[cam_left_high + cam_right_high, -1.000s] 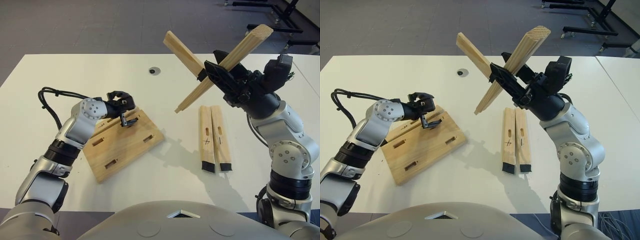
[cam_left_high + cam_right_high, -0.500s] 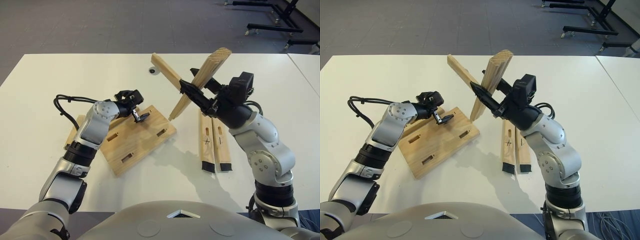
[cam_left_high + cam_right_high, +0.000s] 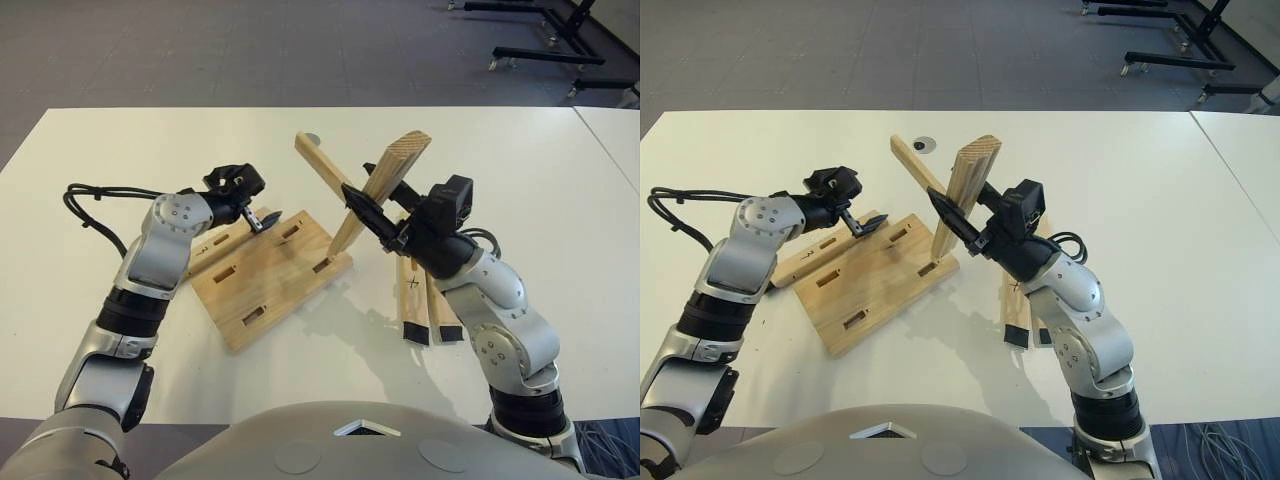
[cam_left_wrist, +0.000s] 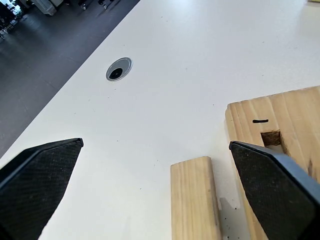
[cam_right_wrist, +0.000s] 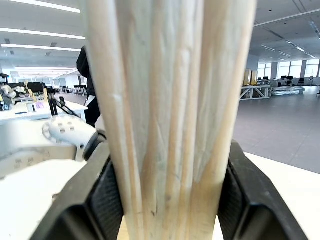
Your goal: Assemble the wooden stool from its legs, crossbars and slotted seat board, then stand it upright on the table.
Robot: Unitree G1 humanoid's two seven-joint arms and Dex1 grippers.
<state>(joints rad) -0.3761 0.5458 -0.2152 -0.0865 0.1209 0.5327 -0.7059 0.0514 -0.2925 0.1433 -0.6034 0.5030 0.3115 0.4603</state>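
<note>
In the right wrist view, close up on the thick pale wooden leg (image 5: 170,115), gripped tightly from both sides by the black pads (image 5: 107,200) of the right gripper. From the head views, more to tell: clamped near mid-length in the right gripper (image 3: 362,205), long axis steep, upper end leaning to the right, lower end down at the right corner of the flat slotted wooden seat board (image 3: 270,275), beside a slot; cannot tell if touching. Joined by a thin pale wooden crossbar (image 3: 318,163) rising to the left, together a T. Over the board's far edge, the left gripper (image 3: 264,220), fingers (image 4: 42,170) wide apart, holding nothing, above the end of a slotted wooden bar (image 4: 192,197) lying beside the board. Near the right arm, two wooden legs with black ends (image 3: 415,300), flat, side by side on the white table (image 3: 520,160).
</note>
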